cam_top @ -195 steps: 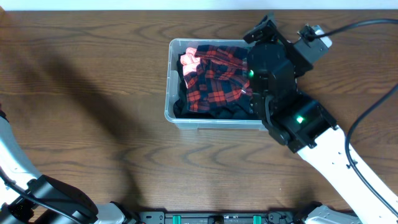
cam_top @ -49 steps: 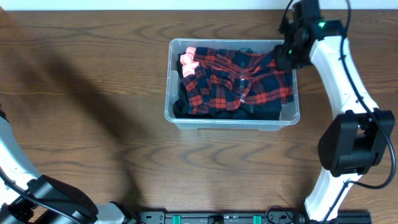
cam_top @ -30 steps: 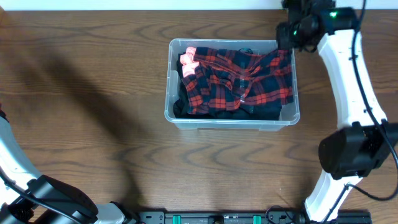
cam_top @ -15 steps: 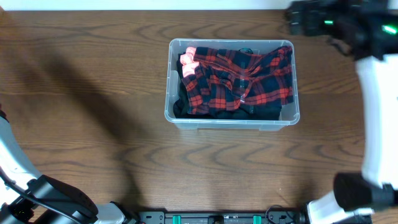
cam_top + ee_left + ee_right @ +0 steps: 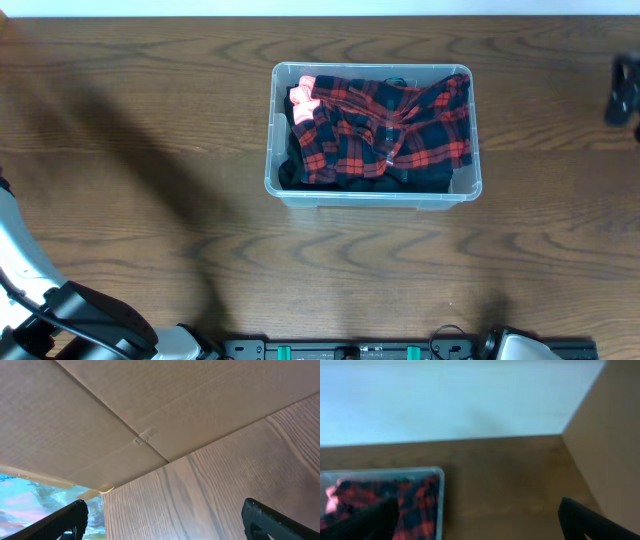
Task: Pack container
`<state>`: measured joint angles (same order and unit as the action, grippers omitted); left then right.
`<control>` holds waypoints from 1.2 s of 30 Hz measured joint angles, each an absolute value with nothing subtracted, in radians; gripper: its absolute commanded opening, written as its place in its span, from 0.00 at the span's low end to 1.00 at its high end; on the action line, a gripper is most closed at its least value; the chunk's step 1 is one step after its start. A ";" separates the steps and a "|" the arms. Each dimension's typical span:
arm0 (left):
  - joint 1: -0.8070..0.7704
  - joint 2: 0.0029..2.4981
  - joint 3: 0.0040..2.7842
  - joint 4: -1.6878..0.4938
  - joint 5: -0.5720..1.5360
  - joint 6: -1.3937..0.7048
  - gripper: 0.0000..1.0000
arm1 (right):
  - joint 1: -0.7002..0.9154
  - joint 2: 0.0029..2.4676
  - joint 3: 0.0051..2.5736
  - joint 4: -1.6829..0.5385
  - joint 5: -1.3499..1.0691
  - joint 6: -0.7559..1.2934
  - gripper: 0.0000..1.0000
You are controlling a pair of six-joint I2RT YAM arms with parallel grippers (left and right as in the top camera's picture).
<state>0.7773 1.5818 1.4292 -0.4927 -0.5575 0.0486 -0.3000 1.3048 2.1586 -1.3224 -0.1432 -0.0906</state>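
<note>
The clear plastic container (image 5: 370, 197) stands at the middle of the wooden table. A red and black plaid garment (image 5: 385, 130) lies in it over dark clothes, with a pink piece (image 5: 300, 95) at its far left corner. Only a dark part of my right arm (image 5: 622, 90) shows at the right edge of the overhead view. In the blurred right wrist view my right gripper (image 5: 477, 522) is open and empty, with the container's corner (image 5: 439, 500) at lower left. My left gripper (image 5: 165, 525) is open and empty over bare table.
A cardboard wall (image 5: 150, 410) rises close ahead of the left gripper. Another cardboard face (image 5: 615, 435) stands to the right in the right wrist view, with a pale wall (image 5: 445, 400) behind the table. My left arm (image 5: 30, 290) sits at the front left corner.
My right arm has pulled away from the container's far right corner and swung right, almost out of the overhead view. The plaid garment stays in the container.
</note>
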 measured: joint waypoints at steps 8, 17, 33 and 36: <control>0.777 1.582 1.429 -0.493 -0.558 0.049 0.98 | -0.308 1.193 2.159 -1.471 -0.147 -0.167 0.99; 0.777 1.582 1.429 -0.493 -0.558 0.049 0.98 | -0.308 1.137 2.160 -1.666 -0.150 -0.181 0.99; 0.777 1.582 1.429 -0.493 -0.558 0.049 0.98 | -0.308 1.138 2.160 -1.598 -0.327 -0.153 0.99; 0.777 1.582 1.429 -0.493 -0.558 0.049 0.98 | -0.308 1.138 2.160 -1.565 -0.339 -0.146 0.99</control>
